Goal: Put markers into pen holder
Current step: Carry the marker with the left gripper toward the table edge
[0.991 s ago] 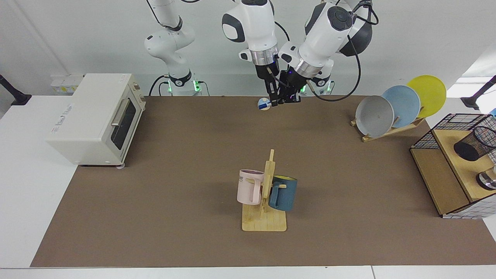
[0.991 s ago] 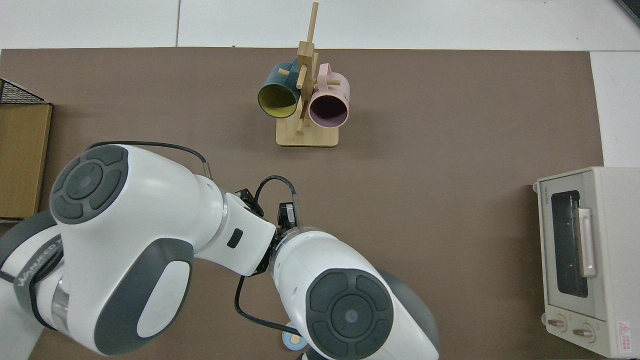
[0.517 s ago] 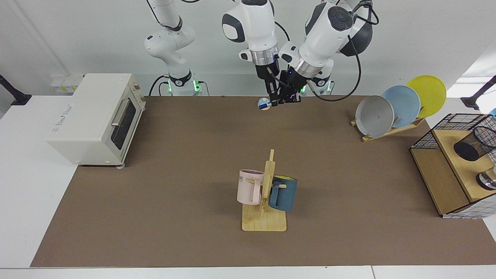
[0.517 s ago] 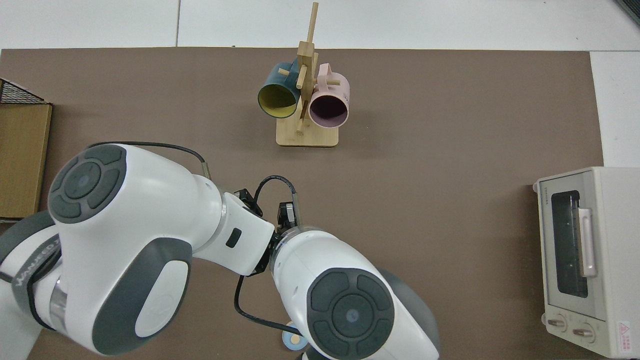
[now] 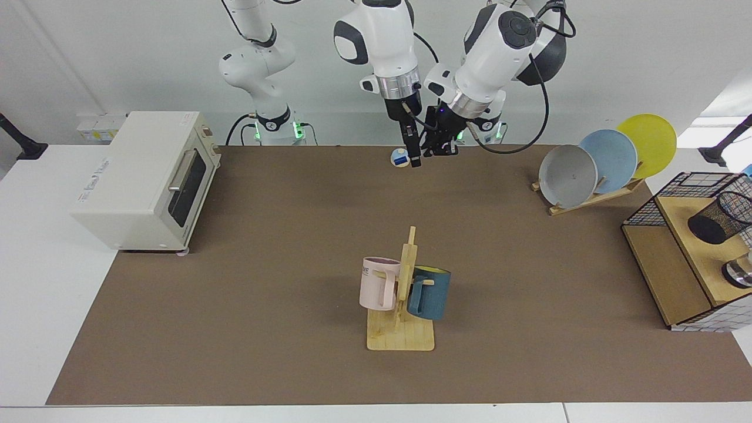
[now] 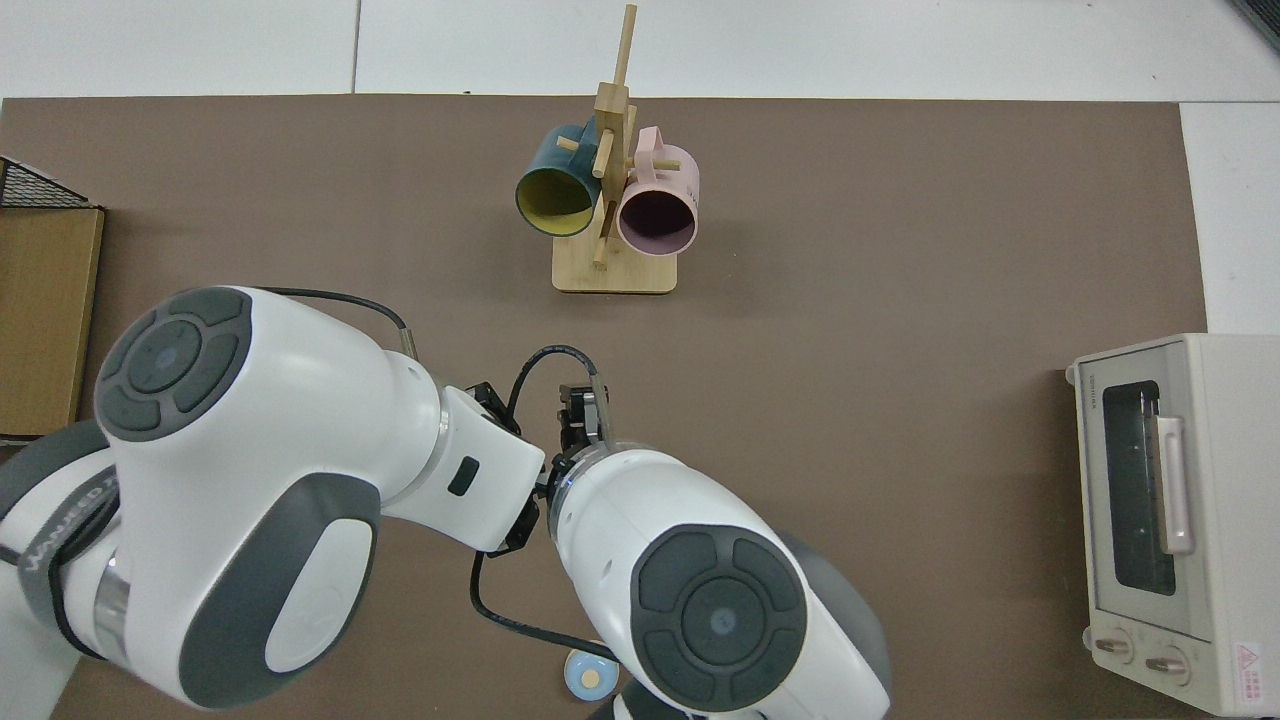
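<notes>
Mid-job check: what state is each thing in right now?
White toaster oven: door shut.
Pink mug: hung on the wooden mug tree.
Teal mug: hung there too.
Three plates: standing on edge.
Black wire-mesh pen holder: on the wooden shelf, no marker seen inside.
Blue-capped white marker: not in holder; blue end shows beside right gripper.
Left gripper: close beside right gripper.

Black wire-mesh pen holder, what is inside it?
Nothing shows through the open mesh of the black wire-mesh pen holder; its dark lower end hides whatever lies deeper.
</notes>
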Robot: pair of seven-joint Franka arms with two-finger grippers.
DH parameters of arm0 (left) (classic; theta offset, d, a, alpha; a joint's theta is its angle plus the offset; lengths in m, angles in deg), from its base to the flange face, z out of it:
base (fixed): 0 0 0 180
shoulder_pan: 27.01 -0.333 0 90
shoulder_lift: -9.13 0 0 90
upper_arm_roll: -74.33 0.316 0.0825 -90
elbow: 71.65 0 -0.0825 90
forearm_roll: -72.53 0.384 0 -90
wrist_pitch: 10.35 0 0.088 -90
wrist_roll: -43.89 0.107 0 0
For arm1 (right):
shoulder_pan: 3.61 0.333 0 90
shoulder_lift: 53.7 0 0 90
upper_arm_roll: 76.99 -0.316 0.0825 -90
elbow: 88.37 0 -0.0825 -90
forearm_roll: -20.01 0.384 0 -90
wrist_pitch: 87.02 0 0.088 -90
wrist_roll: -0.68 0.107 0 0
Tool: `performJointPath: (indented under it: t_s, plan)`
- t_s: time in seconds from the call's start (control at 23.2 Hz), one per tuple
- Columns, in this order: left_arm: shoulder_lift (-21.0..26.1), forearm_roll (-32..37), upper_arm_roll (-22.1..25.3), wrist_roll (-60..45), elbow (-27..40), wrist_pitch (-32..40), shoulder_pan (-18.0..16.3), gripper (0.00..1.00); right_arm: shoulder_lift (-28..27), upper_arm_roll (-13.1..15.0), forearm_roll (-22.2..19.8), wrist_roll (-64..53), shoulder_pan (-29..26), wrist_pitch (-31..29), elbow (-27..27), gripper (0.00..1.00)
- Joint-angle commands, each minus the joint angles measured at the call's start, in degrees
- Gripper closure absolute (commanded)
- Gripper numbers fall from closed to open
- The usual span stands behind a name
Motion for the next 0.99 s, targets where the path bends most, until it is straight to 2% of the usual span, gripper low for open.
performJointPath:
  t_s: [0.0, 0.65, 0.82, 0.95]
  plan:
    - [-1.6, 0.5, 0.3, -0.7, 1.2, 0.6, -0.8, 1.0, 0.1, -0.3, -0.2, -0.1, -0.6, 0.0, 0.4, 0.01]
    - [-4.2, 2.8, 2.2, -1.0, -0.3, 1.8, -5.4, 1.0, 3.4, 0.6, 0.7, -8.3, -2.5, 6.5, 0.2, 0.01]
    - [-6.0, 2.8, 2.9, -1.0, -0.3, 1.9, -8.2, 1.0, 3.8, 0.5, 0.7, -8.7, -3.3, 7.1, 0.1, 0.01]
    - [-6.6, 2.8, 2.9, -0.9, -0.4, 2.7, -11.7, 1.0, 4.0, 0.6, 0.7, -9.5, -3.3, 7.5, -0.1, 0.01]
